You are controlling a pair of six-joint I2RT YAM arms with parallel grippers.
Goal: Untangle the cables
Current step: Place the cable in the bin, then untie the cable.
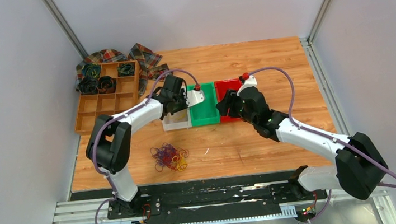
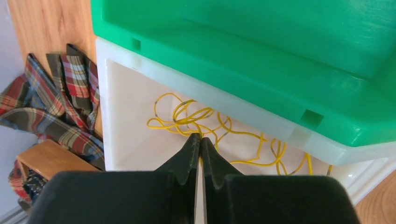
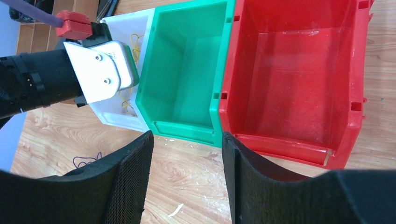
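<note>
Right gripper (image 3: 187,137) open before green bin (image 3: 180,127) rim; left gripper (image 2: 201,140) closed over yellow cables (image 2: 187,116) inside white bin (image 2: 126,116).

No writing for you to read in any view: the white bin (image 1: 176,122), the green bin (image 3: 184,128) and the red bin (image 3: 280,144) show plain plastic, with no legible label, brand, number or sign.
</note>
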